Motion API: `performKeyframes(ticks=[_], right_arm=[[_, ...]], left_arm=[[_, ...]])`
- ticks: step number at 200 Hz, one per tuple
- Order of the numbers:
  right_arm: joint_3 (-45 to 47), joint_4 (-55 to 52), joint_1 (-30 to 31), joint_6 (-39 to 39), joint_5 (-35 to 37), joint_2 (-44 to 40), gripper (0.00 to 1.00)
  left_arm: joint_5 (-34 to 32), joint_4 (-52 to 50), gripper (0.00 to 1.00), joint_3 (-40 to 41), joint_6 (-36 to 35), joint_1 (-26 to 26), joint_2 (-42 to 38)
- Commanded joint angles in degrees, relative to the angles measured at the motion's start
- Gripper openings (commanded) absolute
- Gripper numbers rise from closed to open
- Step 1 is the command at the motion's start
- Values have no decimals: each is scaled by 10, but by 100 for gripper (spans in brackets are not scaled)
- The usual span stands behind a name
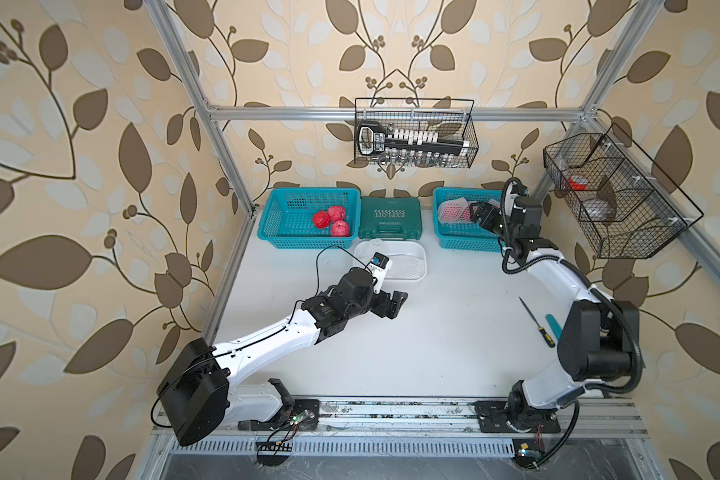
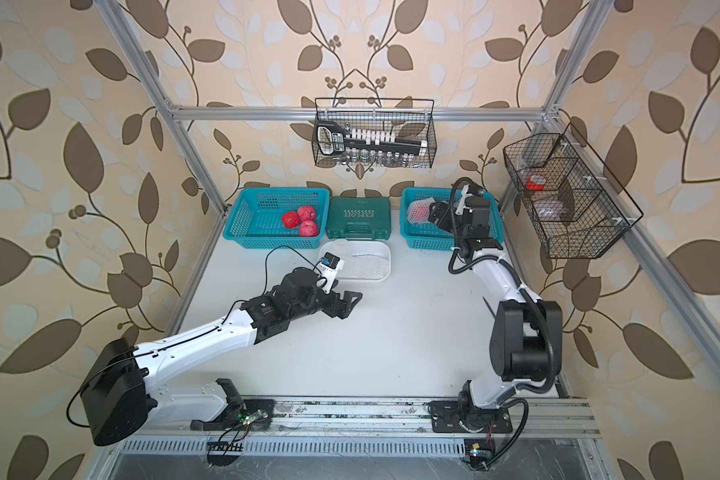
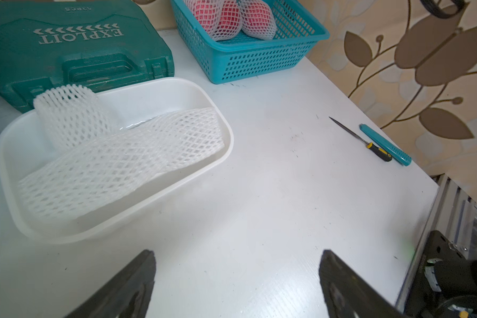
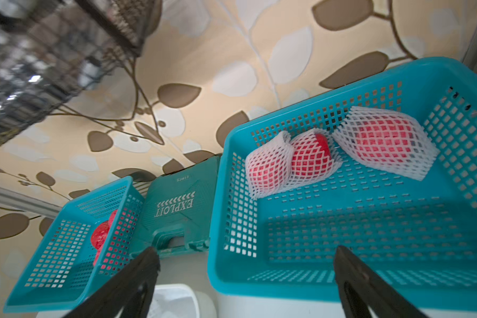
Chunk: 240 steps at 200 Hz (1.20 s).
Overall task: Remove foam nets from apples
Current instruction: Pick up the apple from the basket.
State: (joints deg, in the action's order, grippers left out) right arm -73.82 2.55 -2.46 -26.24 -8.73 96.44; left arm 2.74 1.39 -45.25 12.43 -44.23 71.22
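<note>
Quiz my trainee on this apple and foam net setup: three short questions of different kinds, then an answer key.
1. How many bare apples lie together in one teal basket?
2. Where do the empty foam nets lie? A) in the white tub B) on the green tool case C) with the bare apples
3. True or false: the right gripper is shut on a netted apple.

Key:
1. Three.
2. A.
3. False: its fingers stand open over the other teal basket, where three netted apples lie.
</note>
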Motion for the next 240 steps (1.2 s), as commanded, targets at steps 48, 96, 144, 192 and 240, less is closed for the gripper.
performKeyframes(ticks=[48,96,144,192,240], right_arm=[[-255,-200,-1,152,76,223,95],[-445,-311,0,284,168,370,96],[-476,-271,-3,424,256,416,99],[-515,-247,-12,503,278,453,99],[-532,-227,-35,517,262,466,99]], left_arm=[[5,2,94,35,-23,-3,-17],[12,-4,95,30,-27,-3,1],[6,-8,96,27,-36,-3,7],[5,-6,96,35,-35,-4,9],[2,-13,97,38,-34,-3,4]])
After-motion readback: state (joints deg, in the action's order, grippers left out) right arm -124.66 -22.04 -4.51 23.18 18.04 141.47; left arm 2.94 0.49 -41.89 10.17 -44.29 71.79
